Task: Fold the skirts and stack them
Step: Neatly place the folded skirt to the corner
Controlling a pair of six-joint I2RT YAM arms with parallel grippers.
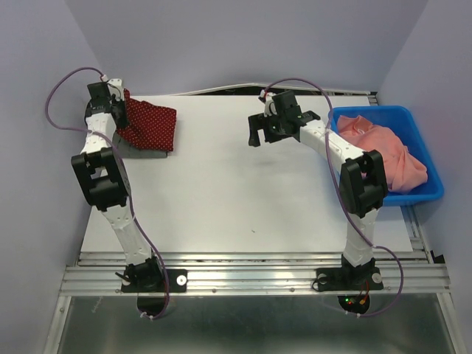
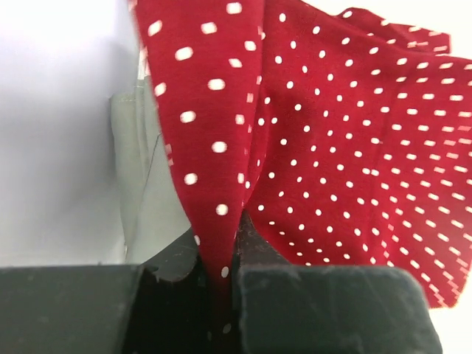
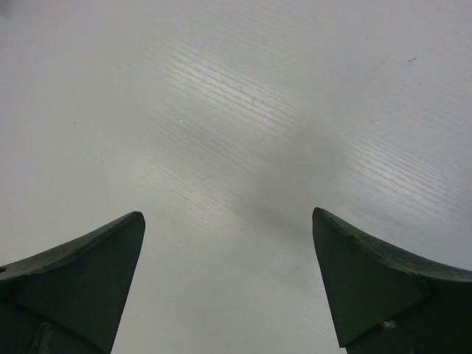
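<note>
At about 10 o'clock on the desk point(image 1: 221, 199), the red dotted skirt point(image 1: 151, 125) lies folded on top of the grey skirt point(image 1: 151, 153), of which only a narrow strip shows along the near edge. The left fingers point(image 2: 243, 258) are pressed together on a fold of the red cloth, and the left wrist view shows this fold rising into them while the rest spreads flat beyond. The right fingers point(image 1: 256, 136) are spread wide with nothing between them, and they hang above the bare desk near 1 o'clock, well apart from both skirts. I judge the step in hand to be placing the red skirt onto the grey one to finish the stack. To do it well, the left arm should lower the pinched fold until it rests on the pile and open only then. It should draw back toward 9 o'clock without dragging the top layer. The edges should match first, because soft cloth slides easily. The blue bin point(image 1: 424, 195) at 3 o'clock holds a pink cloth point(image 1: 383, 147).
</note>
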